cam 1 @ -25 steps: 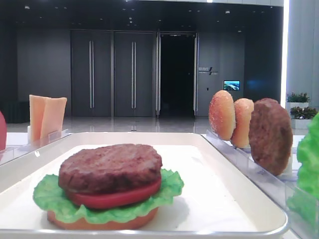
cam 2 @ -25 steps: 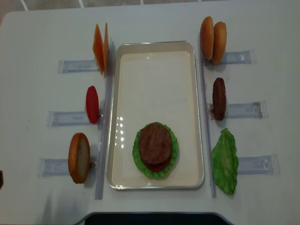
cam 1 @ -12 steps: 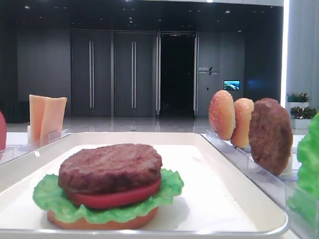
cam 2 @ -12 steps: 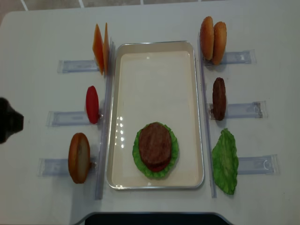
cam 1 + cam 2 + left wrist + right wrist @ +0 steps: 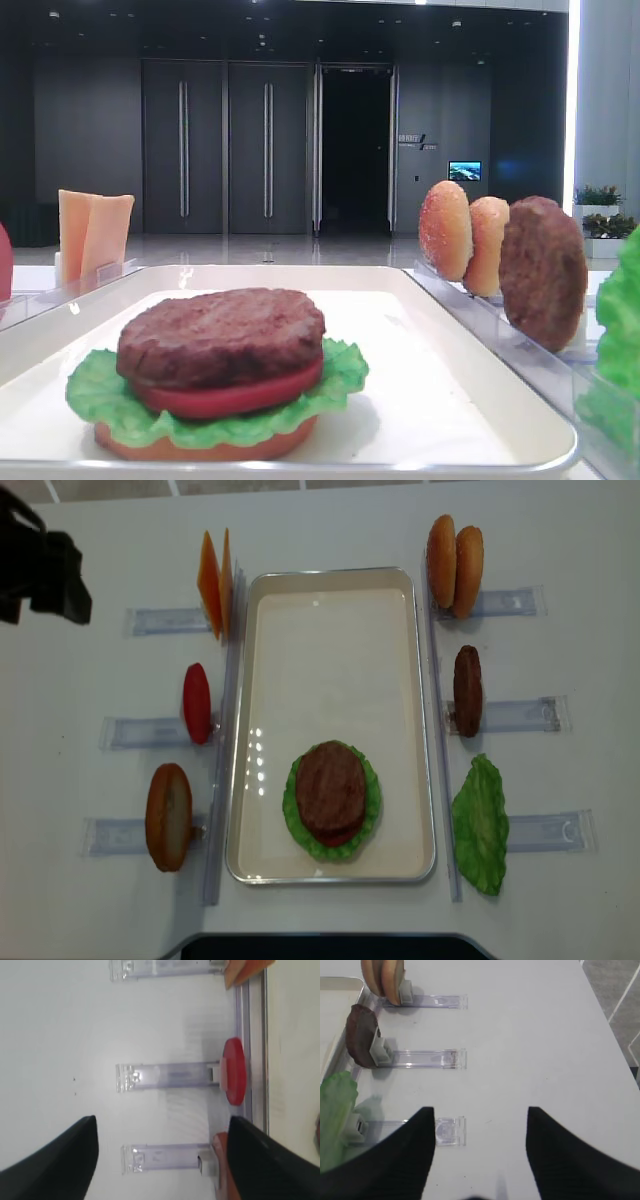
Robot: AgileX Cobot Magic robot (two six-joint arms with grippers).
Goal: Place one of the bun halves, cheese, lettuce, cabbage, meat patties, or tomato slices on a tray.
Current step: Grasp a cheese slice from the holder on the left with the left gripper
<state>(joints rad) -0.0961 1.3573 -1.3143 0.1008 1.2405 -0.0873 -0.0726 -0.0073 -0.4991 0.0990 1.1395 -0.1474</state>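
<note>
A: So, where does it stand? The left end effector (image 5: 160, 1160) hangs spread wide and empty over the tabletop (image 5: 90, 680); in the overhead view it sits at the far left corner (image 5: 45, 565).

B: Right; the tray (image 5: 330, 620) already carries a stack, base bun, lettuce (image 5: 370, 805), tomato and patty (image 5: 330, 788) on top; my guess is the cheese (image 5: 215, 580) is the piece to pick next, since it stands in its rack just to the right of that end effector.

A: Could be; in the left wrist view the red tomato slice (image 5: 235, 1077) is ahead and to the right of the fingers, a bun half (image 5: 220, 1160) close by the right finger; only an orange corner of cheese (image 5: 245, 970) shows at the top edge.

B: And the right end effector (image 5: 479, 1150)?

A: Also spread, holding nothing; the spare patty (image 5: 360, 1035) and leaf (image 5: 335, 1115) lie off to its left.

B: Then the next move, I'd judge, is to carry the left one over the cheese, line the fingers across the thin slice, and close gently; it looks floppy, and its twin leans right against it.
</note>
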